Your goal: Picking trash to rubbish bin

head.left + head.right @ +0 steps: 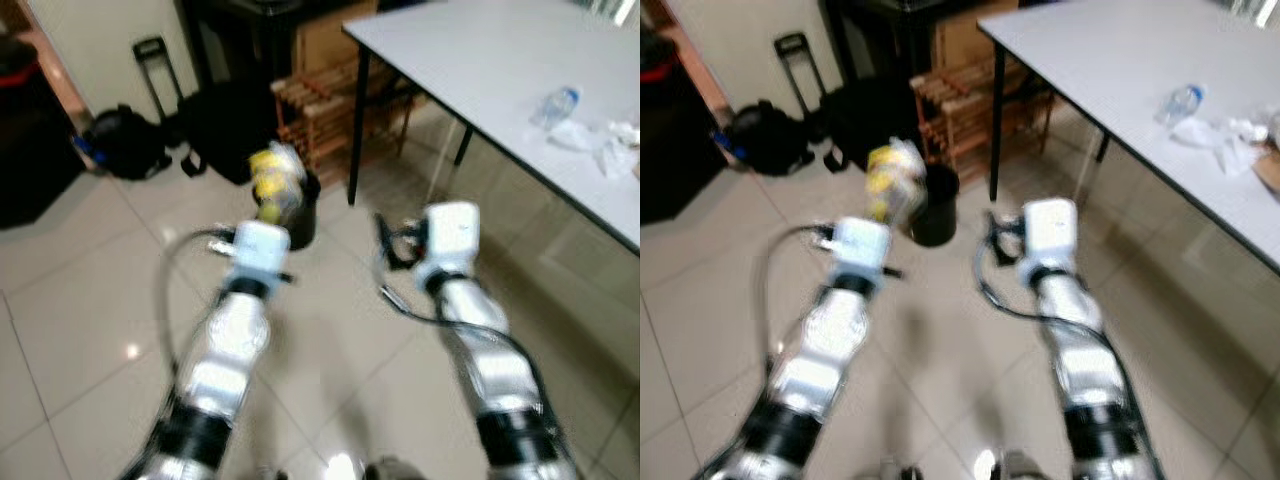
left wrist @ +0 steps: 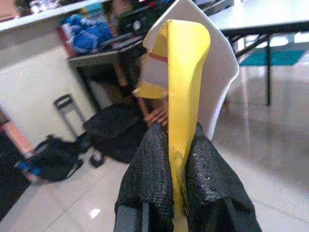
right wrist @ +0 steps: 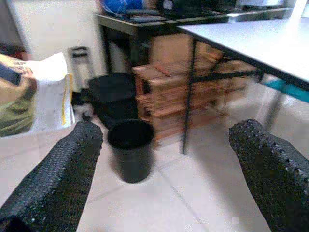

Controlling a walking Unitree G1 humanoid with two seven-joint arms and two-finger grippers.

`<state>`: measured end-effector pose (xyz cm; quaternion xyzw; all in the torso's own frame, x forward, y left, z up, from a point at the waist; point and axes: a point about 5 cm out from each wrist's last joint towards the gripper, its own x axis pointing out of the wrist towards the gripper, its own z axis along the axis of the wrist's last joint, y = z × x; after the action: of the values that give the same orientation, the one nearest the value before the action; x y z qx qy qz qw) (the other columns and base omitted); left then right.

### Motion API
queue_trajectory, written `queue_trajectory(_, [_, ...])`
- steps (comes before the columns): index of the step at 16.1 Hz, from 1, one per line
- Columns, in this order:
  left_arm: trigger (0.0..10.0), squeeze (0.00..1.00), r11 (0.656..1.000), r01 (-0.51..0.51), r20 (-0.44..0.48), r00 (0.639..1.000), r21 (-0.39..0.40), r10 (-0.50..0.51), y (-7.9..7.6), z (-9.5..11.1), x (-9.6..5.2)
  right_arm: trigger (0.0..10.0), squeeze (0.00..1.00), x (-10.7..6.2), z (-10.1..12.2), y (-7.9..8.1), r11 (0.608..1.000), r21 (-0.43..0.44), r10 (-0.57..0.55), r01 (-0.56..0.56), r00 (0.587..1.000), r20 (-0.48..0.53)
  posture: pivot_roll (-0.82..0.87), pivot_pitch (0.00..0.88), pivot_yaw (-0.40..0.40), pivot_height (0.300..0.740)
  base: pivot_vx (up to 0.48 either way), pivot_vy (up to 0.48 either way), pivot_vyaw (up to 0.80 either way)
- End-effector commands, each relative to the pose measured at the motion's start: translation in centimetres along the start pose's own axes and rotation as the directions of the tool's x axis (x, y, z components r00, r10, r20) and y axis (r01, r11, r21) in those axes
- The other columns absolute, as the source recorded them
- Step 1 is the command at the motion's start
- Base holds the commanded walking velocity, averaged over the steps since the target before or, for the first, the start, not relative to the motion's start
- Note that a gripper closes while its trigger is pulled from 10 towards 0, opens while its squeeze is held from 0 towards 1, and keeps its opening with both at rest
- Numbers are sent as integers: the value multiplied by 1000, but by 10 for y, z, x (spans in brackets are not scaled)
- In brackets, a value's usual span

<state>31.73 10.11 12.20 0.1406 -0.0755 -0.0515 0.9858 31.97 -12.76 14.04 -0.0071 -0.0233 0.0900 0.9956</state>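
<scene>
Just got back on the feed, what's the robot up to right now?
It is carrying trash toward the bin. The left gripper is shut on a crumpled yellow and white wrapper, held up in front of the robot close to the small black plastic rubbish bin that stands on the tiled floor beside the leg of the white table. The wrapper has not been dropped in yet. The right gripper is held forward with its fingers wide open and empty. A clear plastic bottle and crumpled white wrappings lie on the table.

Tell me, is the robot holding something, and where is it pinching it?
The left gripper pinches a yellow and white crumpled wrapper by its lower end. The right gripper is open, holding nothing.
</scene>
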Motion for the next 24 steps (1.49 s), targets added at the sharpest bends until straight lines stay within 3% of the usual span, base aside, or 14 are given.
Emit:
queue_trajectory(1, [10000,0,1000,-23,2,1000,18,23,11,-1,0,10000,0,1,2,9,999,15,28,-29,1000,7,-54,138,31,740,326,0,0])
queue_trajectory(24, [10000,0,999,-24,6,1000,21,24,11,1,3,10000,0,4,2,11,998,38,52,-51,999,-1,-52,148,31,740,326,0,0])
